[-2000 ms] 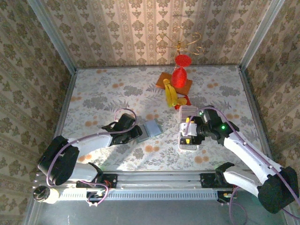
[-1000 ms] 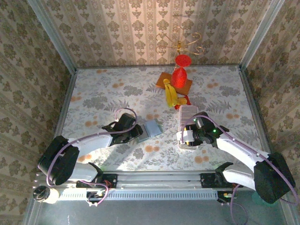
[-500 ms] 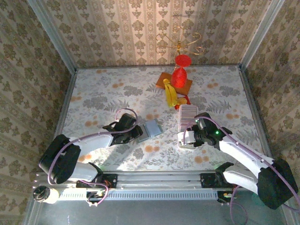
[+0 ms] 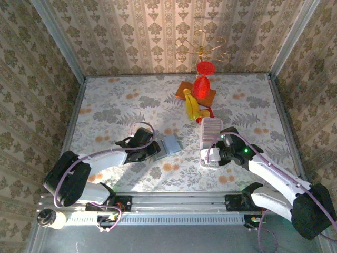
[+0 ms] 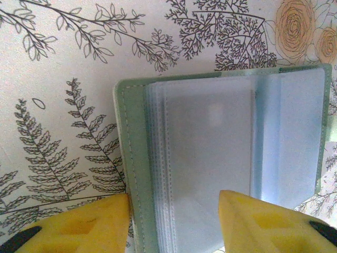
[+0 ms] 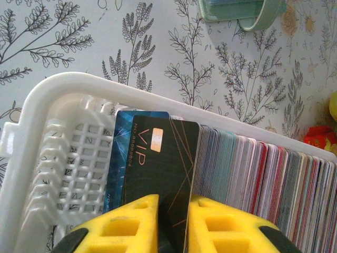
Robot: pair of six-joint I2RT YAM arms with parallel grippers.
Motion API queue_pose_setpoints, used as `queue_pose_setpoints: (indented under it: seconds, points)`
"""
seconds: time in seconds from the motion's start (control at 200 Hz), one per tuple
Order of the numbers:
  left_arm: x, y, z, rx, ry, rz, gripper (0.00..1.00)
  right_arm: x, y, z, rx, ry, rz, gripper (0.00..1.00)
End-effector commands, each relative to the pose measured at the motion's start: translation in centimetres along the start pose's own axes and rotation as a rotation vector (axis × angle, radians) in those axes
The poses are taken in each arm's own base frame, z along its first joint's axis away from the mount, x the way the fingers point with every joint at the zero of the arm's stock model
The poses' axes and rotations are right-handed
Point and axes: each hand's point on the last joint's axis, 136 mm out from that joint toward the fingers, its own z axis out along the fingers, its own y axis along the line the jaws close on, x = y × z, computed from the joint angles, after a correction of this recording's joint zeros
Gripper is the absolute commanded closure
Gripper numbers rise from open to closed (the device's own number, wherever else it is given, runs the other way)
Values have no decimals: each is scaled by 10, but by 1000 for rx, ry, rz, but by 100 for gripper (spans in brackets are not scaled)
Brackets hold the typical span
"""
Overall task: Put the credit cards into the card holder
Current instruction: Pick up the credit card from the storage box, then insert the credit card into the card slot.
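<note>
While nr tray [image 6: 31, 118] w/ cards [image 6: 253, 174]: bananas [image 4: 191, 107].

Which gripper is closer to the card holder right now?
Left. The left gripper sits at the card holder's edge, fingers apart over it. The right gripper is off to the right at the white tray, closing on a black card.

Tabletop [image 4: 110, 113]: pale surface with grey fern and orange rose print, lying under the left gripper [image 4: 157, 149] and right gripper [image 4: 210, 155]. Walls [image 4: 152, 37]: beige damask stripes, beyond and outboard of both. Corner posts [image 4: 57, 38]: grey metal. Light: even, with soft shadows.
</note>
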Motion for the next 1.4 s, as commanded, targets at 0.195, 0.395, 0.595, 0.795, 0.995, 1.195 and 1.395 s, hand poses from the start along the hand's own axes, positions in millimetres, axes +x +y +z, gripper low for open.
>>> queue_pose_setpoints:
  seconds: [0.195, 0.395, 0.595, 0.795, 0.995, 1.195, 1.395]
  points:
    - [1, -9, -2, 4, 16, 23, 45, -15, -1, -31, -11, -56, 45, 91]
    - [1, -9, -3, -2, 23, 26, 43, -31, 9, -51, -90, -126, 136, 99]
    - [2, -11, -5, -26, 35, 49, 39, -71, -16, -85, -67, -314, 328, 100]
    - [4, 1, -2, -93, 48, 39, 39, -107, -76, -86, -99, -510, 861, 100]
    - [3, 1, 0, -108, 49, 33, 42, -119, -117, -49, -221, -565, 1278, 100]
    - [3, 0, 5, -110, 59, 30, 43, -128, -132, -6, -369, -571, 1544, 100]
    - [8, 8, 10, -138, 75, 23, 48, -133, -112, 49, -467, -458, 1676, 100]
